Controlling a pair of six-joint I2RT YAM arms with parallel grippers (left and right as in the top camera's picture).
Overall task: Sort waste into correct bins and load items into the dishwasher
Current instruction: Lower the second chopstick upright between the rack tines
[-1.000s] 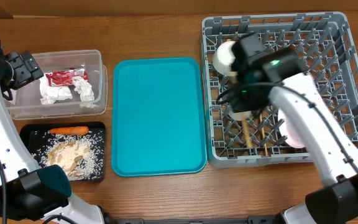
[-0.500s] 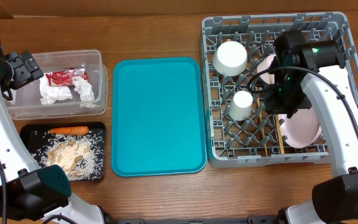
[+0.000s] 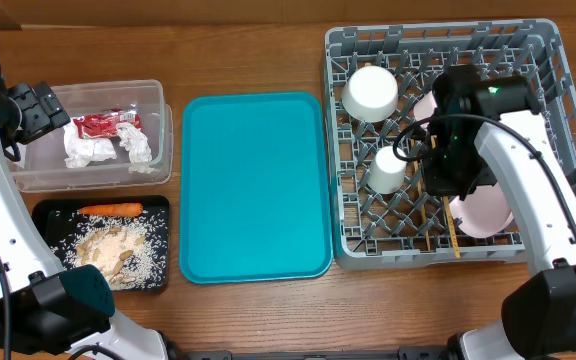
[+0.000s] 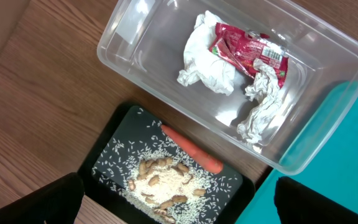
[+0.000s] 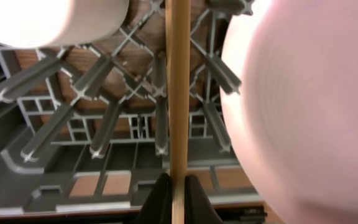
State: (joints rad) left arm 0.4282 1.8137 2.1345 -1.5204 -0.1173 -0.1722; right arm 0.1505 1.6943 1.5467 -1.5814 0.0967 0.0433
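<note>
The rack (image 3: 558, 60) was grey, the table (image 3: 248, 50) brown wood-grain. The teal tray (image 3: 256, 185) was plain. Red wrapper (image 3: 103, 124), white napkins (image 3: 88, 150), clear tub (image 3: 158, 100). Orange carrot (image 3: 110, 210), whitish rice (image 3: 143, 262), black tray (image 3: 43, 212). Pink plate (image 3: 486, 214), white bowl (image 3: 370, 92), white cup (image 3: 388, 168), tan chopstick (image 5: 178, 93).

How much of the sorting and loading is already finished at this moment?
Done: napkins and wrapper in the clear tub; carrot and rice in the black tray; bowl, cup and pink plates in the rack. In hand: the right gripper holds a chopstick over the rack. Remaining: releasing it; nothing else shows loose.
</note>
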